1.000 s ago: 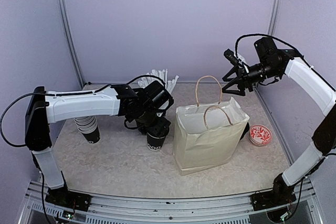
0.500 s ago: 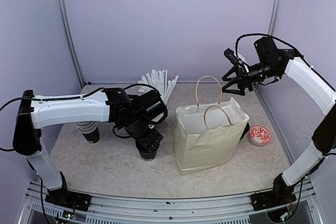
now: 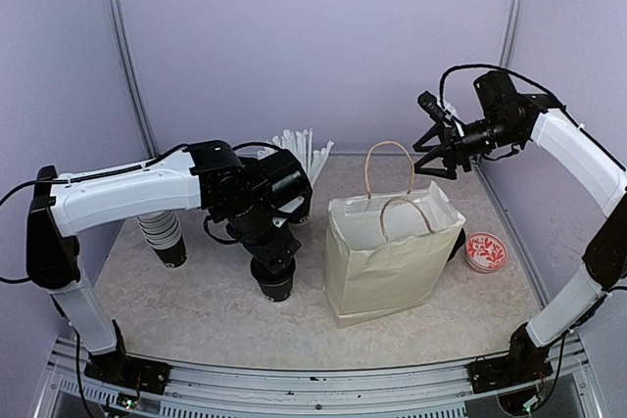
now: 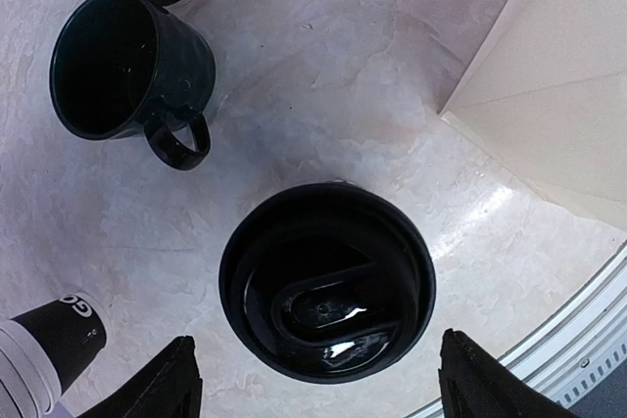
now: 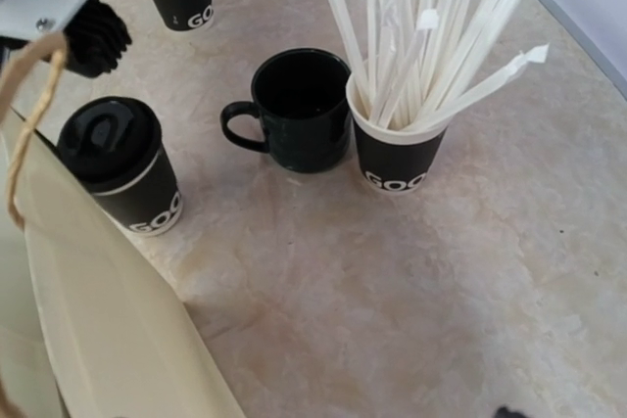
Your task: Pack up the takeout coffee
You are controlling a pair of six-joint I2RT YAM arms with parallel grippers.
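Note:
One takeout coffee cup point(image 4: 328, 281), black with a round black lid, stands on the table left of the paper bag point(image 3: 387, 261). The top view shows this cup point(image 3: 275, 283) under my left wrist, and the right wrist view shows it point(image 5: 118, 168) next to the bag point(image 5: 98, 320). My left gripper point(image 4: 326, 384) hangs open right above it, with a fingertip point(image 4: 181, 379) off each side and not touching. My right gripper point(image 3: 434, 152) is open and empty, high above the bag's far right corner.
A glossy dark mug point(image 5: 299, 110) and a black cup of white straws point(image 5: 397, 144) stand behind the lidded cup. A stack of black cups point(image 3: 167, 237) is at the left. A red patterned dish point(image 3: 486, 252) lies right of the bag, whose handles point(image 3: 390, 178) stand up.
The lidded cup has shifted a little left and toward the near edge with my left gripper. The jaws have since widened off it. The right arm has not moved.

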